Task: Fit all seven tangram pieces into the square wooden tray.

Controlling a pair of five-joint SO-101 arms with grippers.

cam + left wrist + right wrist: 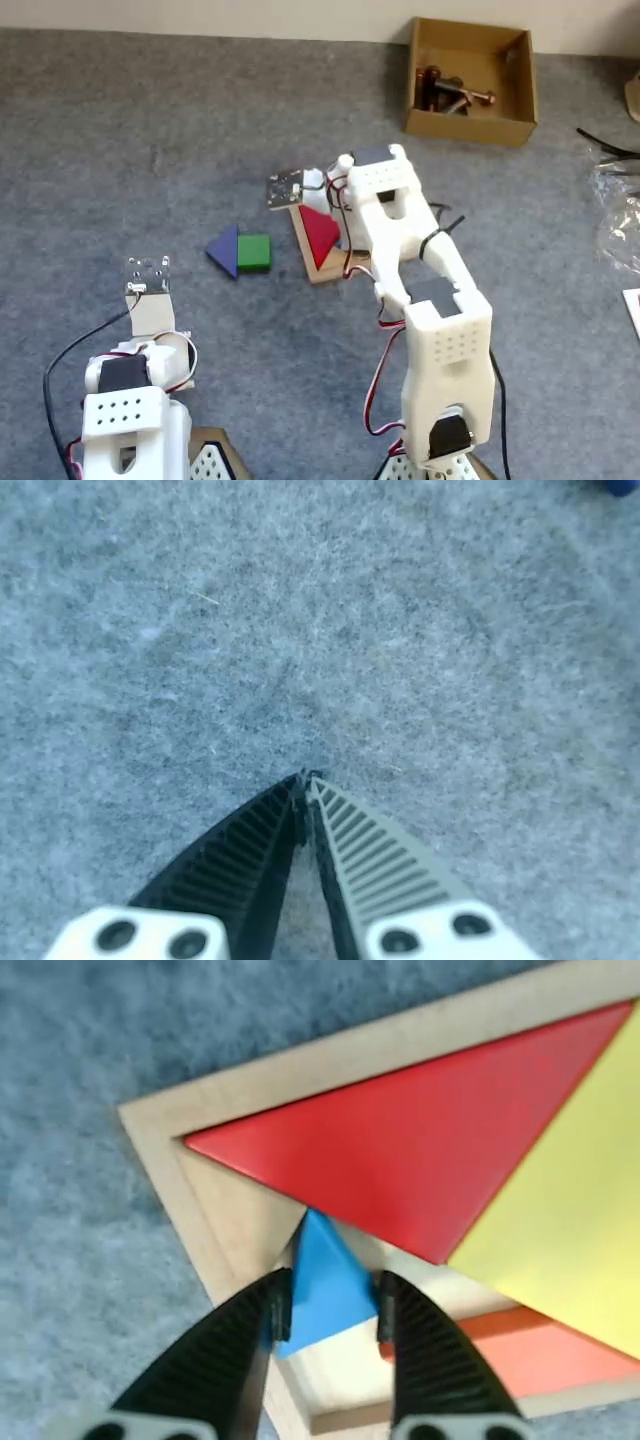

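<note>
Right gripper is clamped on a small light blue triangle, tip down in the tray by the red triangle and yellow piece. Meanwhile the left gripper is pinched together over the carpet. Green square and dark blue triangle sit touching each other just beside the tray
</note>
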